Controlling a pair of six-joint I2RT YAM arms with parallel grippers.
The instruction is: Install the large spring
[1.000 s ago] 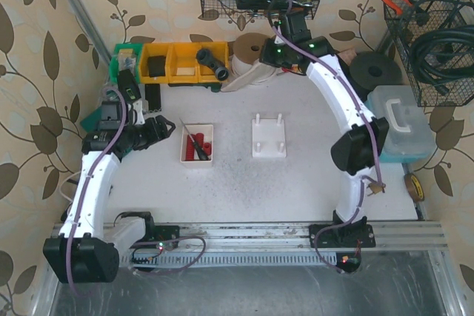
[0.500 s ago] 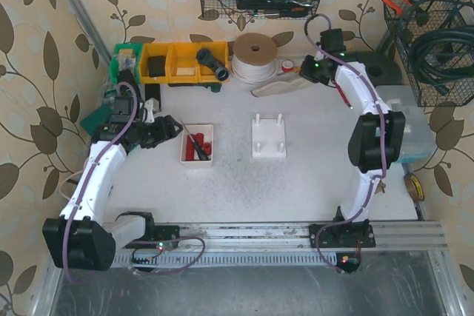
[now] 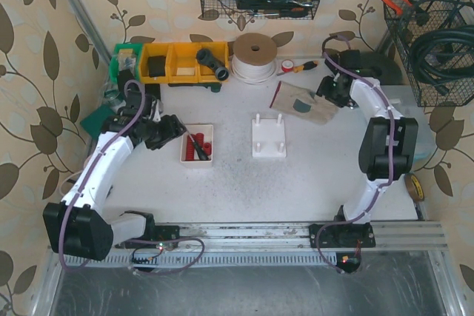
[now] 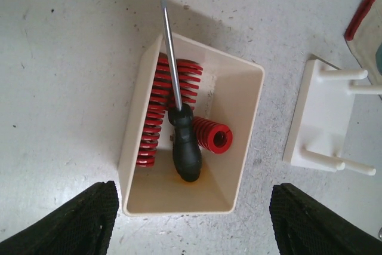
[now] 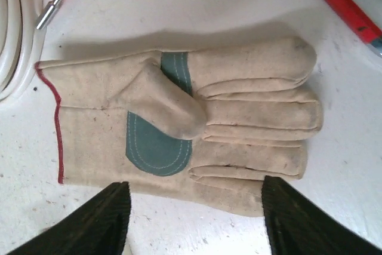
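Large spring point(image 4: 152, 117) awaits installation: on the table point(image 3: 222, 183), the right claw point(image 5: 196, 186) hangs open and empty over a work glove point(image 5: 250, 106). The white peg stand point(image 4: 319, 117) sits bare. The left claw point(image 4: 194, 198), its arm bent in from the side, spreads wide above the cream tray point(image 4: 248, 123), where the red spring lies beside a screwdriver point(image 4: 185, 147). Pickup and seating remain.

Red springs point(image 4: 156, 111) in cream tray point(image 4: 242, 141); black-handled screwdriver point(image 4: 185, 147); beige glove point(image 5: 250, 111), teal patch point(image 5: 156, 147).
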